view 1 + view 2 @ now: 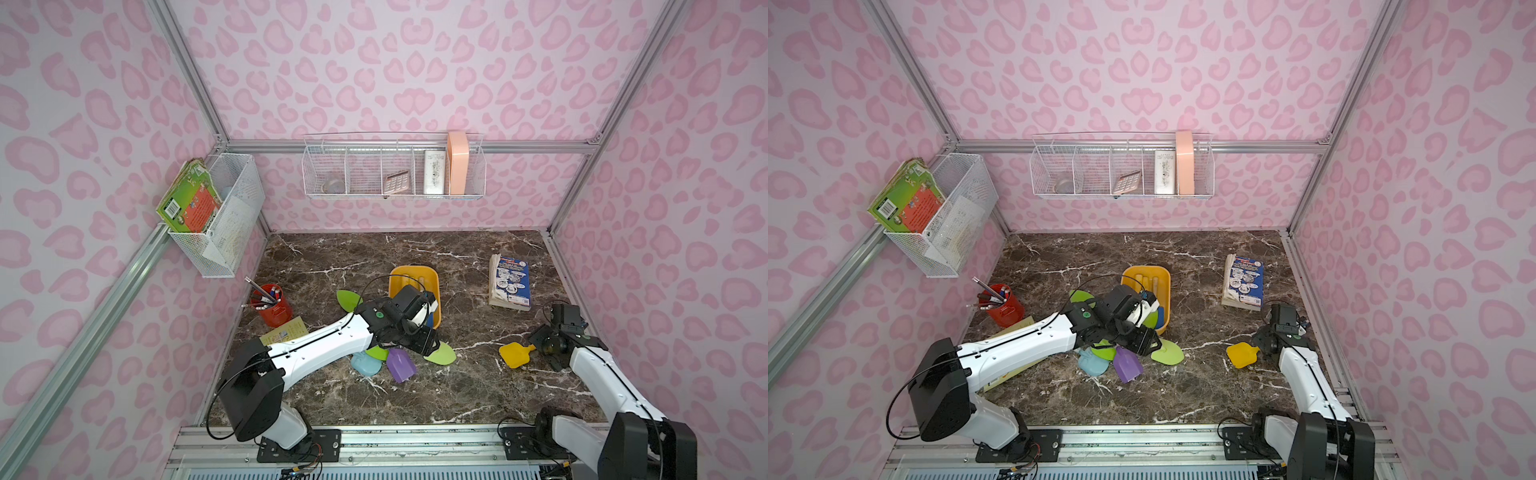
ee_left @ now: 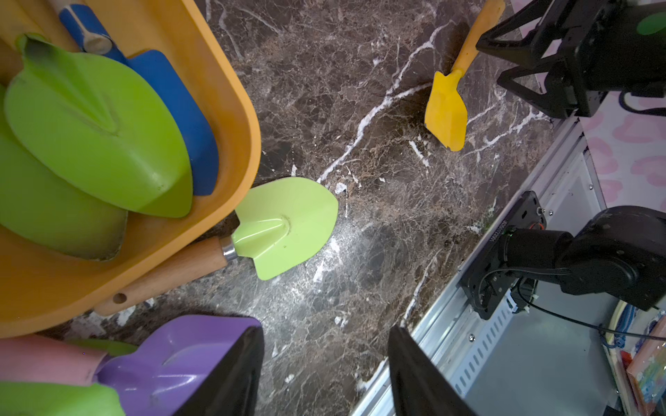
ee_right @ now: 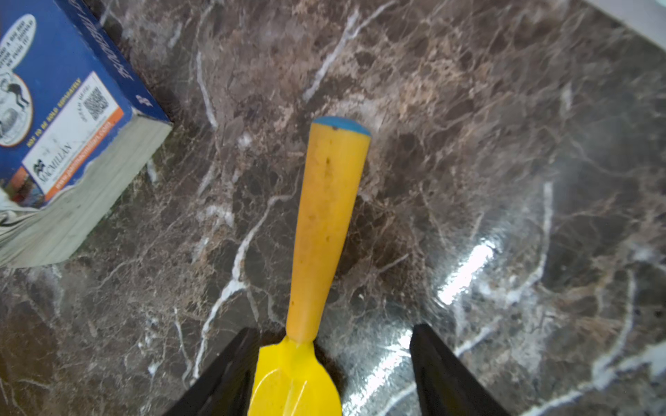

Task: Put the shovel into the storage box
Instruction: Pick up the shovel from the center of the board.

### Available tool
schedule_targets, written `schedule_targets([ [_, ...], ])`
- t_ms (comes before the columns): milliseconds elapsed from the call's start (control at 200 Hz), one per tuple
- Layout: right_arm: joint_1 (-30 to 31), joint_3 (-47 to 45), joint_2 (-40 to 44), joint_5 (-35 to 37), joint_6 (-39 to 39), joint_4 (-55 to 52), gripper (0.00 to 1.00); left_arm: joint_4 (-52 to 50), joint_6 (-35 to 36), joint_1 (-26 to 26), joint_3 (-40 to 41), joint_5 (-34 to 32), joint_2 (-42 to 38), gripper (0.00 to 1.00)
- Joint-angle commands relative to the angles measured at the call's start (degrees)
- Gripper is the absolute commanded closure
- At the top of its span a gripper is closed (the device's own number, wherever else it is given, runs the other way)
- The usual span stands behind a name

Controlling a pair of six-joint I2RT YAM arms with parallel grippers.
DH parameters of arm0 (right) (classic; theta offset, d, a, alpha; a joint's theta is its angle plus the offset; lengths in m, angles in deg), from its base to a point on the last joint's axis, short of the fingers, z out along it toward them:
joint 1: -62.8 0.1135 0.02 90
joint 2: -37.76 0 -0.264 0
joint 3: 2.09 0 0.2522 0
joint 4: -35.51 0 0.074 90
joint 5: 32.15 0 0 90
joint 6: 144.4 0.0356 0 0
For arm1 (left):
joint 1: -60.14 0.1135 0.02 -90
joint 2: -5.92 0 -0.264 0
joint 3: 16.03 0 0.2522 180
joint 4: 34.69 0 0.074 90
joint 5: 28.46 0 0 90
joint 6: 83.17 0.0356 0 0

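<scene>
The yellow-orange storage box (image 1: 415, 268) (image 2: 248, 144) sits mid-table and holds two green shovels (image 2: 97, 122) and a blue one (image 2: 180, 108). My left gripper (image 2: 326, 327) (image 1: 417, 340) hangs open over bare marble at the box's near end, beside a purple shovel (image 2: 173, 360) (image 1: 401, 365) and a light green wooden-handled shovel (image 2: 284, 227) (image 1: 440, 354). At the right lies a yellow shovel (image 1: 515, 354) (image 3: 324, 216). My right gripper (image 3: 334, 327) (image 1: 540, 344) is open above the neck where its blade meets the handle, fingers on either side, not gripping.
A blue book (image 1: 510, 282) lies at the far right. A red pen cup (image 1: 272, 307) and a yellow notepad (image 1: 286, 330) stand at the left. More shovels, green (image 1: 348, 299) and light blue (image 1: 365, 363), lie round the box. White wire baskets (image 1: 220, 216) hang on the walls.
</scene>
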Motion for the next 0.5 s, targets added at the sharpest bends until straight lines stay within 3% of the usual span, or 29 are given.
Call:
schedule_targets([
  [0,0.00,0.11,-1.62,-2.09,-0.48,2.13,0.32,-0.09,-0.33,0.05,-0.62,-0.80,0.73,0.40],
  [495,-0.08,4.37,-9.19,-2.92,0.38,-0.58,0.38,1.55,-1.40,0.09,1.62,-1.74,1.20,0.40],
])
